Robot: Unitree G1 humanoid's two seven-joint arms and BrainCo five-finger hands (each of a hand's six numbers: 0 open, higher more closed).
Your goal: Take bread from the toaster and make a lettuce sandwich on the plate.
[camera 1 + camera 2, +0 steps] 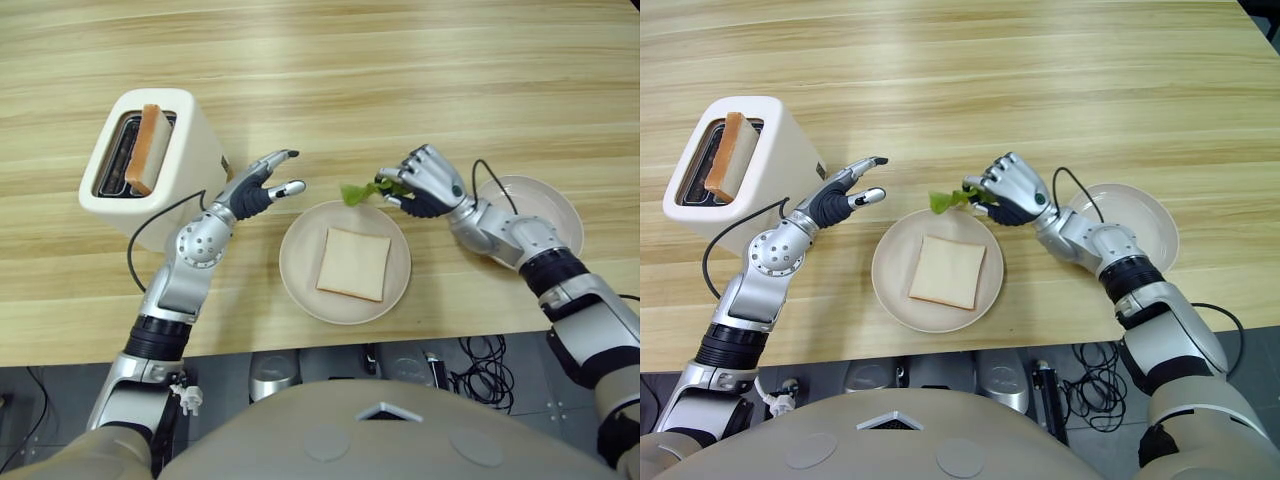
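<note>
Left hand (258, 188): fingers stretched, empty, forearm rising from the table (60, 320) near edge.
Right hand (428, 180): fingers curled, pinching lettuce leaf (360, 191).

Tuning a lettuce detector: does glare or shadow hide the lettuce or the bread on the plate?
Left eye view: even, soft light, with no glare on the lettuce held by the right hand. Right eye view: the bread and plate are evenly lit, with no hard shadow across them.
</note>
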